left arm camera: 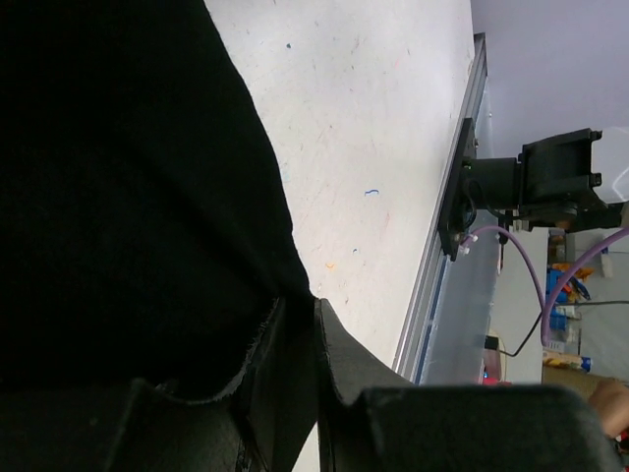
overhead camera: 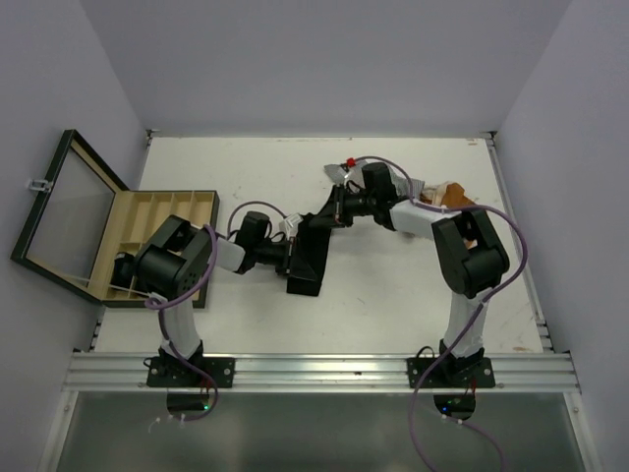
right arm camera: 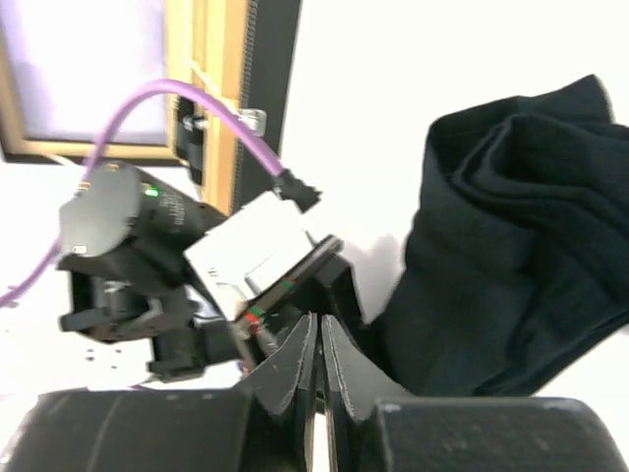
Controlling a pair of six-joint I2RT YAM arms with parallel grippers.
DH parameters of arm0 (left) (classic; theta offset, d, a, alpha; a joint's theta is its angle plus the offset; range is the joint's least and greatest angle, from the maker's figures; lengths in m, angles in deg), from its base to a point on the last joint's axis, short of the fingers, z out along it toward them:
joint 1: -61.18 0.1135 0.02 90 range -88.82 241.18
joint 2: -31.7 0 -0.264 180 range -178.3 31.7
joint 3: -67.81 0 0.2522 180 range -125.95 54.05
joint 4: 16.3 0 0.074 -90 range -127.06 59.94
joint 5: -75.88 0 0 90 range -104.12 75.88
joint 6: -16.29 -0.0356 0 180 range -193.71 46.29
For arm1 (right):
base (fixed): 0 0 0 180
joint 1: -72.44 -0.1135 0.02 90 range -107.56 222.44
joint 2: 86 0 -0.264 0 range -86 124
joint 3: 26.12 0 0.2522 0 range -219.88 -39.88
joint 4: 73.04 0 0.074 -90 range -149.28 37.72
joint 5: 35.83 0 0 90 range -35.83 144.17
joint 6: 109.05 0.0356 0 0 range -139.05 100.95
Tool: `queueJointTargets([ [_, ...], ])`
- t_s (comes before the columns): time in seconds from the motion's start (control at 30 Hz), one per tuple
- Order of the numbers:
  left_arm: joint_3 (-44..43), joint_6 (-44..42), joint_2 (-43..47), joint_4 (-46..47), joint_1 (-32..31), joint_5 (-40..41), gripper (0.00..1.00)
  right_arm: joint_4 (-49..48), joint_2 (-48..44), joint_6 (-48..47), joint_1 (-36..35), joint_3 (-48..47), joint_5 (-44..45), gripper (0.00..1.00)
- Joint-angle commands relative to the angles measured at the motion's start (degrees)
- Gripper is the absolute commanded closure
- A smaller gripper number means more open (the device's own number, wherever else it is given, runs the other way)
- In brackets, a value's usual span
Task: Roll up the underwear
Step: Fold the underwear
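1. underwear (overhead camera: pixel 307 258), the black piece, lying in middle of table (overhead camera: pixel 393 295) as a long folded strip between both grippers.
2. seems the rolling step, hardly begun; next: needs a firm pinch on one end, then turning it over along the strip.
3. left gripper (left arm camera: pixel 314 393): fingers (left arm camera: pixel 349 369) narrow, thin slit, cloth against one; grip unclear.
4. right gripper (right arm camera: pixel 317 364): almost closed, holding nothing, cloth just beside.
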Motion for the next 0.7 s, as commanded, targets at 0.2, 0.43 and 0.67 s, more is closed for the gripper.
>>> queueJointTargets([
  [0.2,2.83,-0.5,1.37,3.13,0.23,5.27,0.73,-14.24,1.81,13.95,-2.53,7.95,3.06,0.97],
  [0.43,3.53,-0.32,1.19,3.31,0.23,5.63,0.7,-24.35,11.65,20.0,-3.68,6.64,2.0,0.97],
  [0.67,4.06,0.11,-0.21,1.46,0.32,7.47,0.7,-31.02,18.42,22.74,-2.1,2.25,2.79,0.97],
])
